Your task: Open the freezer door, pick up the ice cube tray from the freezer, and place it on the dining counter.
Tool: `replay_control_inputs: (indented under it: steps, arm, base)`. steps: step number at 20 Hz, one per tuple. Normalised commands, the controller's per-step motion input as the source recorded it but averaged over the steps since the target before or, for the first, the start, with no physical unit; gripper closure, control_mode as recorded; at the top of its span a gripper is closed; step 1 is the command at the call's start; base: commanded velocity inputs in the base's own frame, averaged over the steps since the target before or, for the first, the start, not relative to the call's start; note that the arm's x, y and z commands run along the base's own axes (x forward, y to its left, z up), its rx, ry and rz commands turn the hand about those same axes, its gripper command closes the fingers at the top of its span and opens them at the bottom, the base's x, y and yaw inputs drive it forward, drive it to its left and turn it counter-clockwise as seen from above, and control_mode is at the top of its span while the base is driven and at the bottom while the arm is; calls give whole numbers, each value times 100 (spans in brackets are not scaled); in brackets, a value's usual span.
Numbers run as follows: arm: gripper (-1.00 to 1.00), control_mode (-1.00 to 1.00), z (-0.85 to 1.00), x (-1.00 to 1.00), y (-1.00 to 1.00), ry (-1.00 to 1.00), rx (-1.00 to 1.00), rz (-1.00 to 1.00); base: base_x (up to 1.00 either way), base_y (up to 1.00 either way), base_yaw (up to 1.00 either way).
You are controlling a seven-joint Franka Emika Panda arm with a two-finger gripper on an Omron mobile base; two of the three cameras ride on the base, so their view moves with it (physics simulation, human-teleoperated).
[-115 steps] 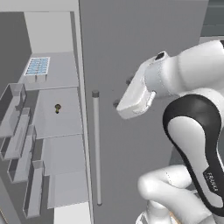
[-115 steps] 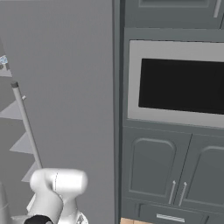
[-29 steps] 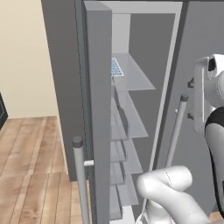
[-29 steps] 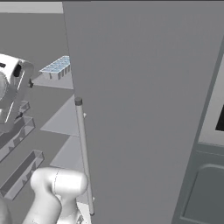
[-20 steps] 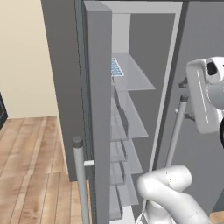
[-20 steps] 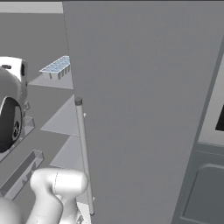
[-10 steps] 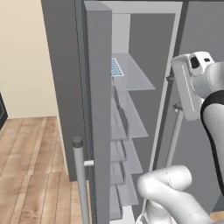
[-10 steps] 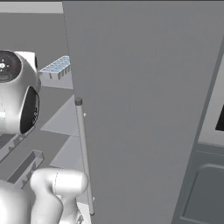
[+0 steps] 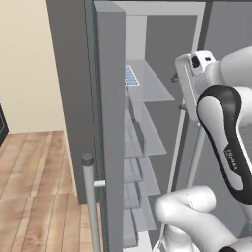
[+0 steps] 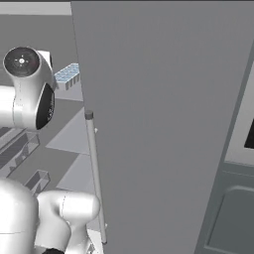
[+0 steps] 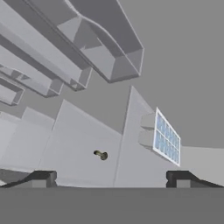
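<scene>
The freezer door (image 9: 110,123) stands swung open to the left, seen edge-on, with its bar handle (image 9: 88,197) in front. The ice cube tray (image 9: 130,76) lies on the top glass shelf of the freezer (image 9: 147,93), at the left rear. It is white with pale blue cubes (image 10: 67,74). My gripper (image 9: 179,92) hangs open at the freezer's right front edge, at top-shelf height, short of the tray. In the hand view the tray (image 11: 166,138) lies ahead and right of centre, and the fingertips (image 11: 41,178) stand wide apart with nothing between them. The dining counter is out of view.
The door's inner bins (image 11: 87,43) jut out beside the shelves (image 10: 20,149). The plain grey door (image 10: 163,124) with its own handle (image 10: 94,173) stays shut to the right. Lower glass shelves (image 9: 142,142) stack below the tray. Wooden floor (image 9: 34,187) lies left.
The hand has swung left from beside the plain door to the freezer opening and turned toward the top shelf. Its jaws stayed wide. The tray and doors have not moved.
</scene>
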Motion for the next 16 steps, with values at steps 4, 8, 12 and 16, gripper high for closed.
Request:
replay_control_inputs:
  steps: [4,8,12,16]
  arm:
    - [-100,-100,-1,69,24,0,0,0]
    - [-100,-100,-8,65,32,0,0,0]
    - [-100,-100,-15,52,30,1,0,0]
    - [-100,-100,-24,51,6,2,0,1]
  base:
    - [0,0,0]
    - [0,0,0]
    - [0,0,0]
    - [0,0,0]
